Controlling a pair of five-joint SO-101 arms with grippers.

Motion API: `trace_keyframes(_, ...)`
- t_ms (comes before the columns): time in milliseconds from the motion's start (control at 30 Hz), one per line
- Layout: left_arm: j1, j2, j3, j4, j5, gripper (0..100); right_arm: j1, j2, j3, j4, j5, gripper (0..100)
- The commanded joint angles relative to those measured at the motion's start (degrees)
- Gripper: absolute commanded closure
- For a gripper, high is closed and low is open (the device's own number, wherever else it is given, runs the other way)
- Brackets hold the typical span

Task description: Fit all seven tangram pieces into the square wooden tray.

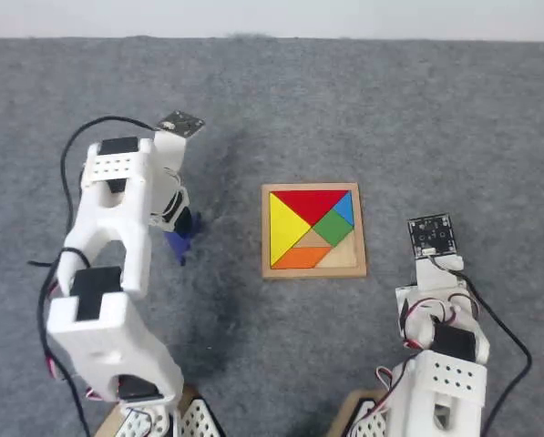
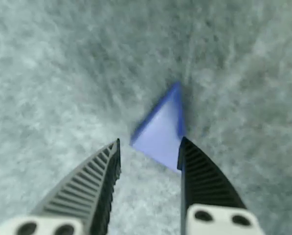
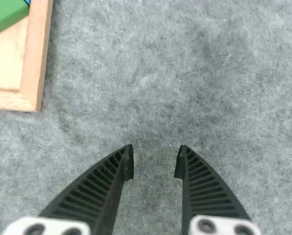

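My left gripper (image 2: pixel 149 142) has its fingers (image 2: pixel 199 171) part open around the tilted blue triangle (image 2: pixel 160 129), well apart from the tray (image 1: pixel 313 188) with 5 coloured pieces (image 1: pixel 310 205) and a bare near-right corner, and my right gripper (image 3: pixel 154 149) is open and empty over grey surface (image 3: pixel 185 73) just beside it.

Arms: white plastic shells, black motors
Cables (image 1: pixel 68 150): black along left arm (image 1: pixel 107 264), red and white at right arm (image 1: pixel 440 360)
Left gripper (image 2: pixel 150 140), right gripper (image 3: pixel 155 147): black ribbed fingers (image 3: pixel 101 191)
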Motion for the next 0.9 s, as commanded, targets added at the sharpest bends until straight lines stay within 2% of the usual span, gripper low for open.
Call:
trace_keyframes(0, -0.62, 4.4, -0.4, -3.16, -0.79, 82, -0.48, -1.01, -1.49, -0.75, 0.53, 84.1)
trace_keyframes(200, -0.26, 8.44, -0.57, -1.76, -1.23, 82, -0.48, -1.01, -1.49, -0.84, 0.53, 84.1)
trace_keyframes(467, -0.26, 6.95, -0.48, 1.32, -1.32, 89, -0.57, -1.01, -1.49, -0.92, 0.53, 84.1)
trace_keyframes(700, 1.41, -0.7, -0.66, 4.22, -1.14, 97, -0.57, -1.01, -1.49, -0.92, 0.53, 84.1)
trace_keyframes(867, 7.03, -10.64, -0.92, 9.14, 1.32, 99, -0.57, -1.01, -1.49, -0.92, 0.53, 84.1)
